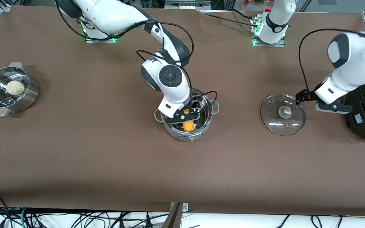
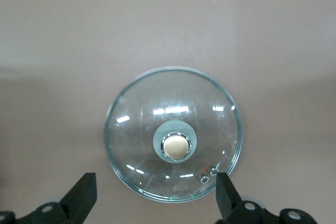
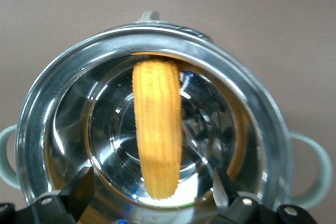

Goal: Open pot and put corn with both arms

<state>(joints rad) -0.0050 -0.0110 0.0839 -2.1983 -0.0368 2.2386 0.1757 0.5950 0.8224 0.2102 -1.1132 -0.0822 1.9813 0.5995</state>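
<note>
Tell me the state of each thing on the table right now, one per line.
pot: open, lid off, corn inside.
corn: lying in the pot, released.
lid: flat on the table, knob up, toward the left arm's end.
steamer: uncovered, holding a bun.
right gripper: open, over the pot.
left gripper: open, over the lid.

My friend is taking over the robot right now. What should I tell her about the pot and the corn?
Right end effector: open, over the pot; the corn lies inside, released.
Left end effector: open, above the glass lid, which rests on the table toward the left arm's end, apart from the pot.
Done: pot opened, corn in.
Left: probably only drawing both arms away.
</note>
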